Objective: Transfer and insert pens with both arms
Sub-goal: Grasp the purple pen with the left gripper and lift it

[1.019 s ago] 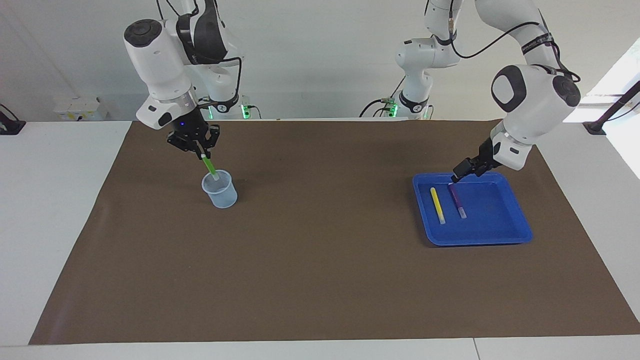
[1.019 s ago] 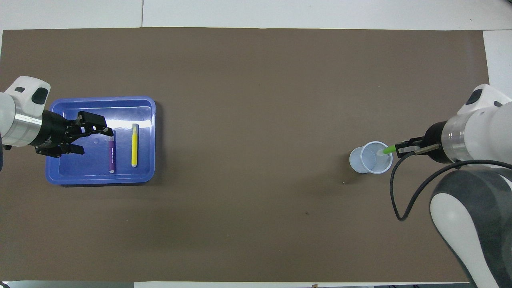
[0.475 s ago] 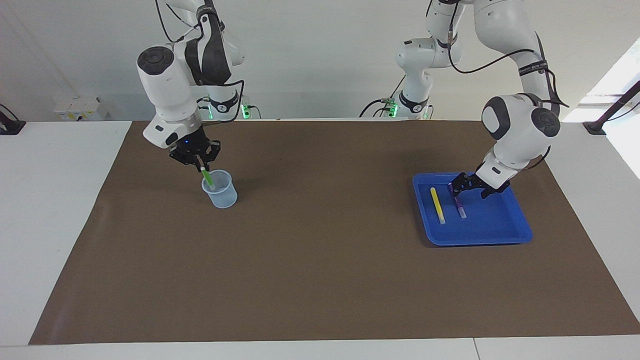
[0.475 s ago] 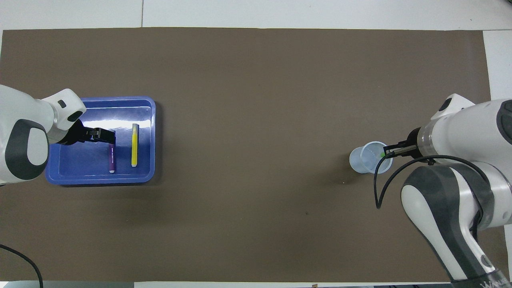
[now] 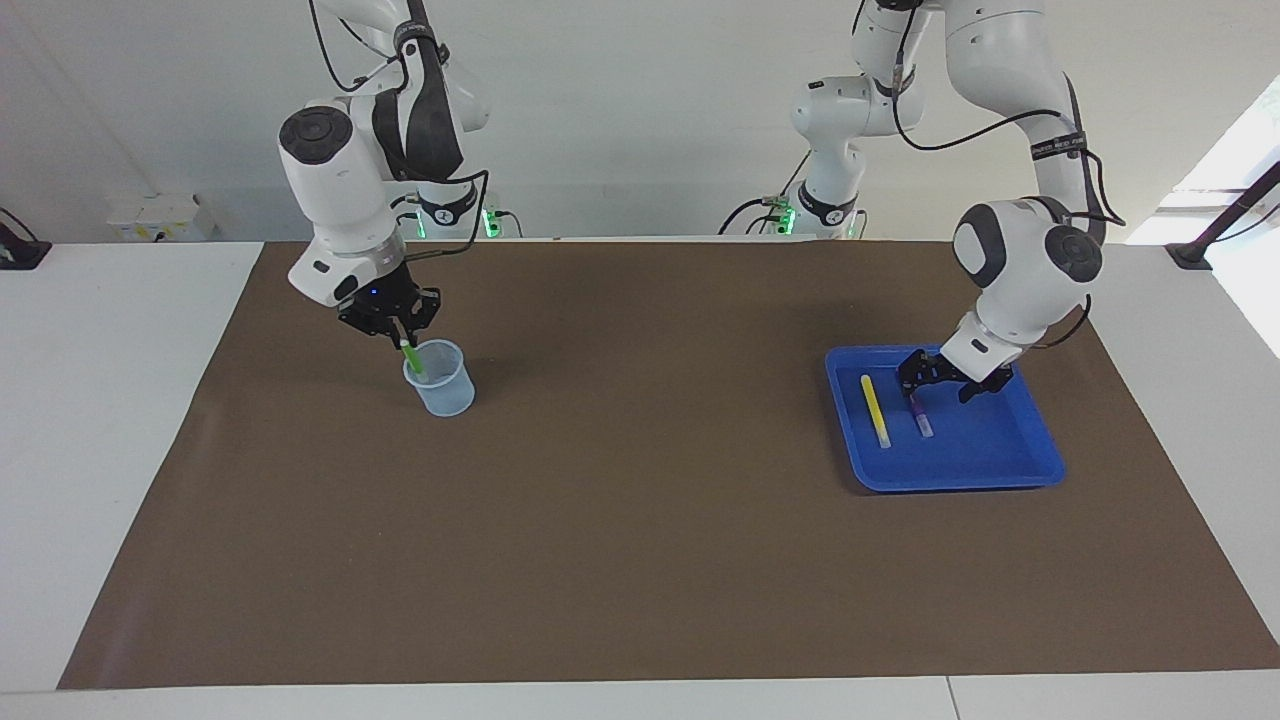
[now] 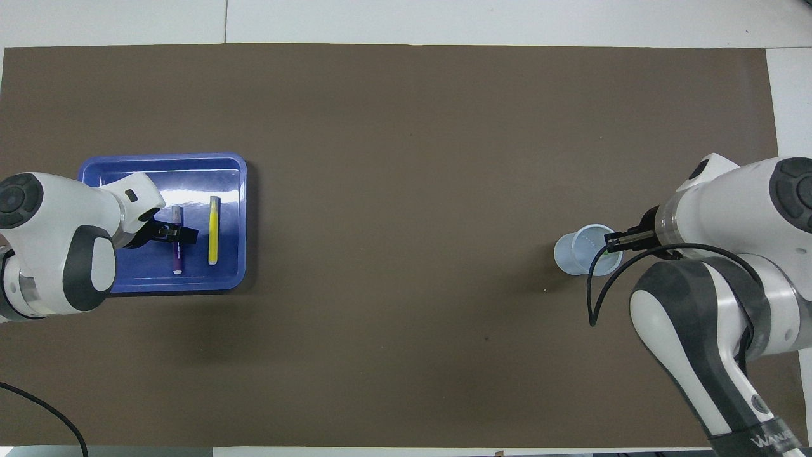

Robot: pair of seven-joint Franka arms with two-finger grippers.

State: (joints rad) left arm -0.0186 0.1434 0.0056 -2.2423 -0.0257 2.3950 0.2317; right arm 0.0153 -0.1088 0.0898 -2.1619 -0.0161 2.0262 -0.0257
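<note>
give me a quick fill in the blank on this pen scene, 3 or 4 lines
1. The right gripper holds the ____ pen over the cup.
2. The yellow pen lies in the blue ____.
3. The left gripper, jaws open, is down at the ____ pen.
4. The pen nearer the cup's end of the table is the ____ one.

Missing words: green; tray; purple; yellow

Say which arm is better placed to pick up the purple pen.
Left: its open end effector sits over the purple pen in the blue tray; the right end effector holds the green pen.
</note>
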